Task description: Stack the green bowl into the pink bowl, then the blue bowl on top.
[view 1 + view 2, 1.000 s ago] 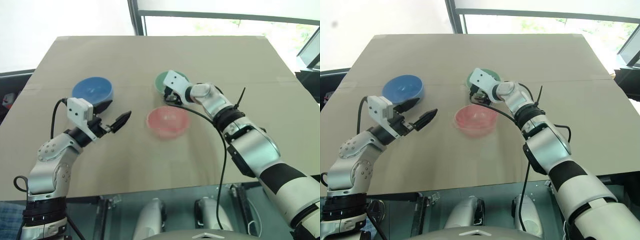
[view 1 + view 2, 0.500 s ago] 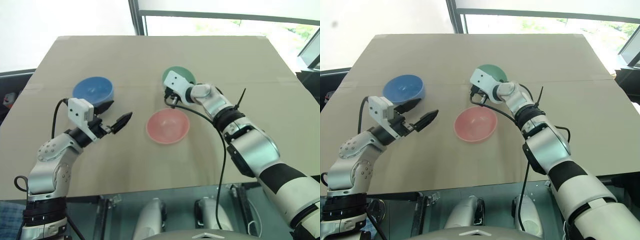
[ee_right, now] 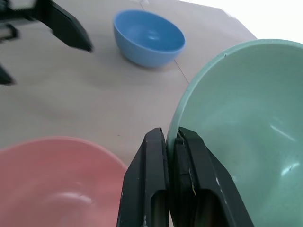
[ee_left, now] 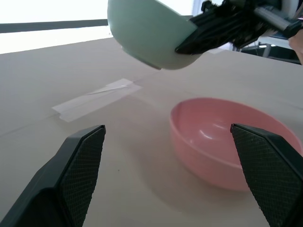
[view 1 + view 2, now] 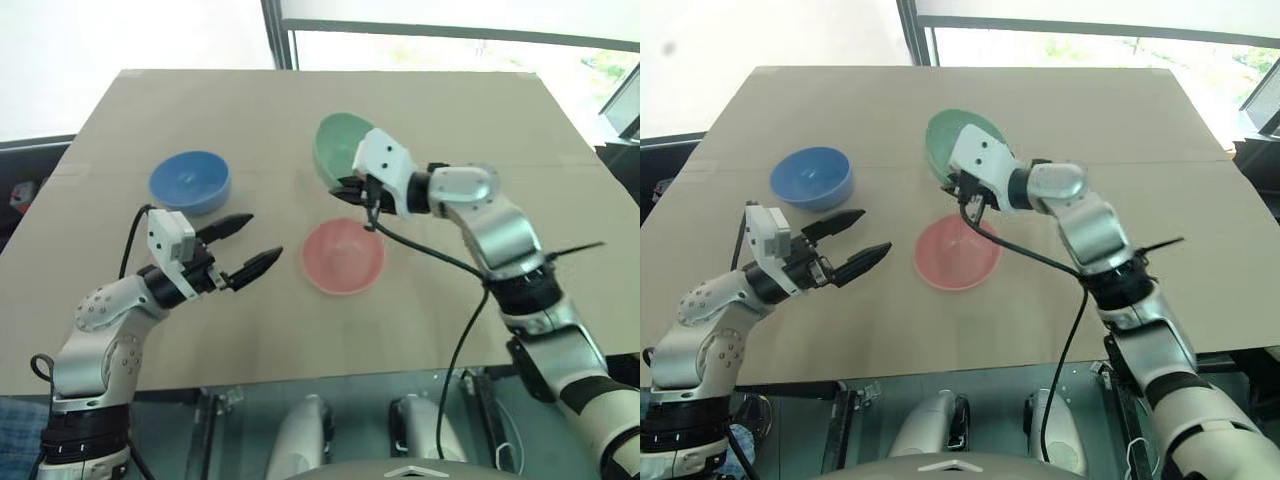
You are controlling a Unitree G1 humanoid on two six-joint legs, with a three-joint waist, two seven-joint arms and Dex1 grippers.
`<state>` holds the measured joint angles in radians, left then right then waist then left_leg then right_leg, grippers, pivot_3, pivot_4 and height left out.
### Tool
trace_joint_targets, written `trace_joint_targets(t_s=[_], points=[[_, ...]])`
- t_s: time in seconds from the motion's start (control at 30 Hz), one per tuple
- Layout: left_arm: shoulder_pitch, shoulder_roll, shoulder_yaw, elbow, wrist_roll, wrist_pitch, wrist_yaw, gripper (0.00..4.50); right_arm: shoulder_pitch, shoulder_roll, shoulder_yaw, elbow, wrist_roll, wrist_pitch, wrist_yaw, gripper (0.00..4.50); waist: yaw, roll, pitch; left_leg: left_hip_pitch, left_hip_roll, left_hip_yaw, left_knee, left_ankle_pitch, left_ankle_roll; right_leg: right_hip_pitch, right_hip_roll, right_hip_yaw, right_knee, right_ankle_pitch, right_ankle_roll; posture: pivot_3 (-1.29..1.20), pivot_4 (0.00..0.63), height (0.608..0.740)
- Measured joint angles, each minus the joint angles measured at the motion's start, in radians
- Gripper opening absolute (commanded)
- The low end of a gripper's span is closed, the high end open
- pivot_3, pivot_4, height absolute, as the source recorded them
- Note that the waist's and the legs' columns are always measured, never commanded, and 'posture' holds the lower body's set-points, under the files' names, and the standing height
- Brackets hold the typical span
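R hand (image 3: 173, 189) clenched on the rim of the small glossy mint-green plastic bowl (image 5: 338, 150), held tilted in the air just past the far edge of the salmon-pink plastic bowl (image 5: 343, 256), which sits mid-table (image 5: 500, 120). L hand (image 5: 246, 245) spread wide, empty, hovering left of pink. Medium-blue plastic bowl (image 5: 190, 181) far left. Risk: thin rim pinch plus tilt, so green could slip or land cocked on pink's rim and shove it instead of nesting.

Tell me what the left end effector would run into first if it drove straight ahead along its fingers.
Most likely the pink bowl: in the left wrist view it sits on the table between the open fingers of the left end effector. The green bowl hangs higher, clamped by the right end effector, probably above that line.
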<state>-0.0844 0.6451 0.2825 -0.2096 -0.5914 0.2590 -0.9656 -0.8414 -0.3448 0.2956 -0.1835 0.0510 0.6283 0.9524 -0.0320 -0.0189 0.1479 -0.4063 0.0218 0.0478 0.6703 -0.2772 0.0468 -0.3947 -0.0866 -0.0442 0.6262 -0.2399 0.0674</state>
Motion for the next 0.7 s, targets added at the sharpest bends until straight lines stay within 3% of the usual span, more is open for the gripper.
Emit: trace_joint_targets(t_s=[0.17,0.37,0.7], points=[[-0.063,0.011,-0.019,0.08,0.013,-0.012,-0.046,4.5,0.037,-0.11,0.027,-0.206,0.053,0.125,0.043,0.09,0.005,-0.001,-0.001,0.004,0.0,0.001,0.0,0.0,0.0,0.002,0.0,0.002,0.0,0.0,0.0,0.0,0.15,0.74],[-0.151,0.011,-0.038,0.161,0.022,-0.027,-0.078,4.5,0.059,-0.081,0.091,-0.276,0.08,0.228,-0.013,0.09,0.01,-0.001,-0.001,0.004,0.0,0.002,0.0,0.0,0.001,0.002,0.0,0.003,0.001,0.0,0.0,0.0,0.15,0.74],[-0.164,0.011,-0.056,0.201,0.024,-0.028,-0.119,4.5,0.081,-0.102,0.107,-0.388,0.151,0.379,-0.071,0.09,0.021,-0.001,-0.001,0.002,0.0,0.001,0.001,-0.001,0.001,0.002,0.0,0.001,0.0,0.0,0.0,0.0,0.15,0.74]])
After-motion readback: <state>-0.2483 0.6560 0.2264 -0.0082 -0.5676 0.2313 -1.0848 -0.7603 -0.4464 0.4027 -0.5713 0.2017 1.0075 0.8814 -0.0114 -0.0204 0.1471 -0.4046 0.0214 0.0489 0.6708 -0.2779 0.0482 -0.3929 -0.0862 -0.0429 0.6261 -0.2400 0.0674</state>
